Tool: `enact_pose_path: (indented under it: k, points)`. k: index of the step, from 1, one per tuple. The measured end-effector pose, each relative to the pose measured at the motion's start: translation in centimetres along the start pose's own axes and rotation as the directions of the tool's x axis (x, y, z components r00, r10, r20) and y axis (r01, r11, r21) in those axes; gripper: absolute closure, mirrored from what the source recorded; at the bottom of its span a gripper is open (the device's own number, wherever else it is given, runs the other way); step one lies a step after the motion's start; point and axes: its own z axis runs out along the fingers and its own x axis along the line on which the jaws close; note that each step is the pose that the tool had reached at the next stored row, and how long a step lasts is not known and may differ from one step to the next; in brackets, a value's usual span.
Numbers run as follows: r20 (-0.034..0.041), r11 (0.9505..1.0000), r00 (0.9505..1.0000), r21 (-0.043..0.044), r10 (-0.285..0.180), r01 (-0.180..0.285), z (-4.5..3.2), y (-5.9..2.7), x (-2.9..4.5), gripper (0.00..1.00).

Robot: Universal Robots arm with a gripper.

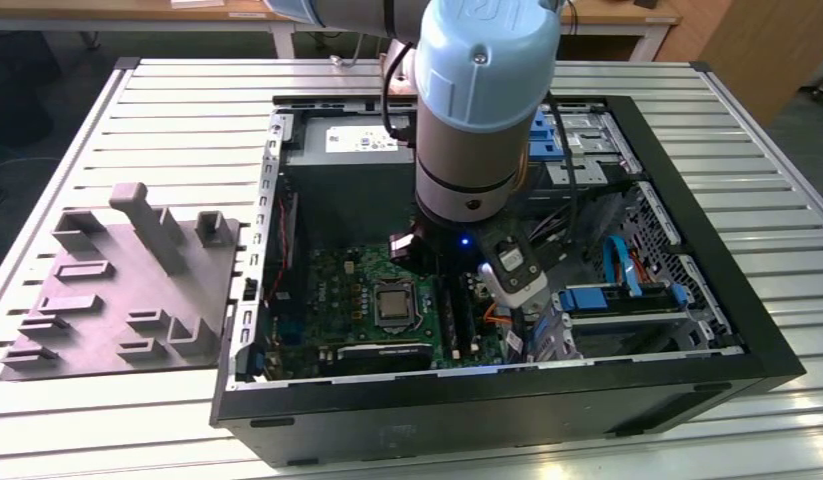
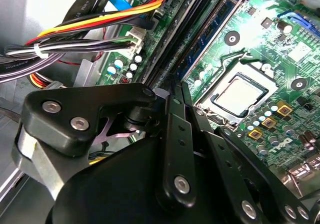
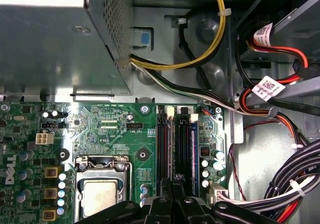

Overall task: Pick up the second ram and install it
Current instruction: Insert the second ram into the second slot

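Note:
The second ram [image 2: 220, 23] is a blue-green stick with black chips. It stands on edge along the black memory slots [image 3: 163, 149] beside the silver processor socket [image 3: 100, 189]. In the second wrist view its near end runs in between my fingertips. My gripper [image 2: 179, 88] is low inside the open computer case [image 1: 731, 330], over the slots, with its two black fingers [image 3: 171, 196] pressed close together on the stick. In the exterior view the gripper [image 1: 515, 312] sits under the arm's pale blue wrist, just to that view's right of the socket.
The grey power-supply box [image 3: 55, 48] lies beyond the board. Bundles of yellow, red, black and white cables [image 3: 280, 179] crowd the side of the slots away from the socket. A blue drive cage [image 1: 618, 300] stands on the exterior view's right. A grey fixture plate [image 1: 118, 290] lies outside the case.

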Motion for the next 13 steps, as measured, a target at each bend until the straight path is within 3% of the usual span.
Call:
enact_pose_path:
  k: [13]
  points:
    - [0.0002,1.0000,1.0000,-0.0006,0.000,0.000,0.14,-0.02,0.01,0.88]
